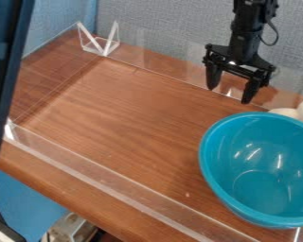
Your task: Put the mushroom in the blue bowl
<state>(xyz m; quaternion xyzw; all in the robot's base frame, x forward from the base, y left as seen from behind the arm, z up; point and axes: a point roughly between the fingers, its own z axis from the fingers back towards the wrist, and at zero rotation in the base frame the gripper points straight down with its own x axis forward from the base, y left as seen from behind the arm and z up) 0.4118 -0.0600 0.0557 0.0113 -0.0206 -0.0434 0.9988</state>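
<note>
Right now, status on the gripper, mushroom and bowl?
Gripper open, empty, pointing down over the table's far side. Mushroom on the table behind the bowl, at the right edge. Bowl empty. Nothing between gripper and mushroom.

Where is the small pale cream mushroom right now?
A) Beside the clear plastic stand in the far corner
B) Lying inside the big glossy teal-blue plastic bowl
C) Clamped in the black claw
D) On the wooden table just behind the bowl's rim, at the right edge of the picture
D: the small pale cream mushroom sits just beyond the teal-blue bowl; the bowl holds nothing and the black claw hangs open and empty.
</note>
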